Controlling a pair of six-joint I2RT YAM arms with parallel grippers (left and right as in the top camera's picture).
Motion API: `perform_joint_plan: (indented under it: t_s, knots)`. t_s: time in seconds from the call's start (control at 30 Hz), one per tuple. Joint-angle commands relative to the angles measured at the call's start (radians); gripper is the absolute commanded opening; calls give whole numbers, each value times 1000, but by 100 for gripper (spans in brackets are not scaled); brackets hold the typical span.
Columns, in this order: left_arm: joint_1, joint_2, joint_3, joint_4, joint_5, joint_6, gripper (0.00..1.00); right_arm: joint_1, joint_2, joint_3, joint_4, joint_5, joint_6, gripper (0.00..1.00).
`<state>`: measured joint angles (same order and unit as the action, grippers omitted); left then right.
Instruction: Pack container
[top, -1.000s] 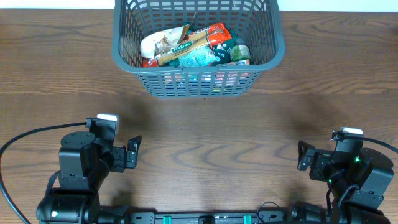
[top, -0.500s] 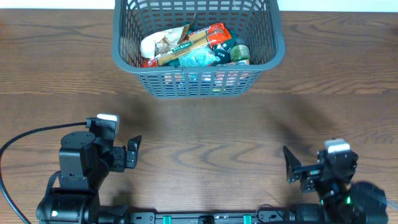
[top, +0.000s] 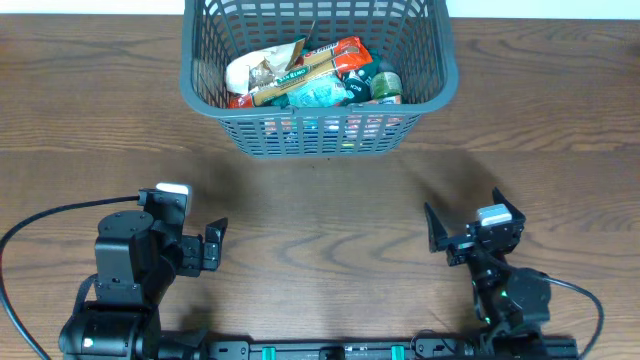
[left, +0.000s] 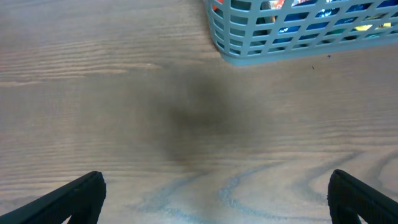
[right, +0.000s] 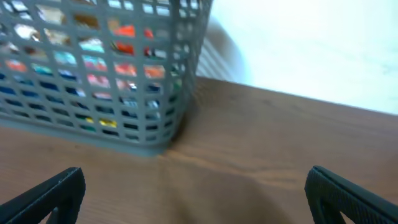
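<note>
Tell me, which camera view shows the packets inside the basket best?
The overhead view: it looks down into the open basket, so the packets lie plainly visible. Both wrist views show them only as coloured patches through the slotted wall.

Overhead view is sharp and evenly lit; the container (top: 318, 135) throws a soft shadow toward the near edge of the table (top: 320, 205). Of the wrist views only the right one is blurry, its wall (right: 311, 43) glaring white.
</note>
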<state>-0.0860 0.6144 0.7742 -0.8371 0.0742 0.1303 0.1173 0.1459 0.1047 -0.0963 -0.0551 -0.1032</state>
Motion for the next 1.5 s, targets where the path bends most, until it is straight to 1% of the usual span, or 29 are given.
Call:
perform_joint_plan:
  t_s: [0.0,0.13,0.23,0.37,0.47,1.4,1.47]
  knots:
    - [3,0,3,1,-8,-9,99,10,-34,-40,16,53,-7,99]
    - [3,0,3,1,-8,-9,99,5,-94,-73,-40,78,-6,99]
    - [3,0,3,1,-8,-9,99,-4,-116,-73,-35,89,-5,99]
    - [3,0,3,1,-8,-9,99,-22,-142,-73,-35,90,53,99]
    - [3,0,3,1,-8,-9,99,-30,-141,-73,-35,82,73,99]
    - [3,-1,3,1,-8,-8,99,-31,-140,-73,-34,74,72,99]
    - [9,-19,3,1,-15,6,98,-31,-140,-73,-34,74,72,99]
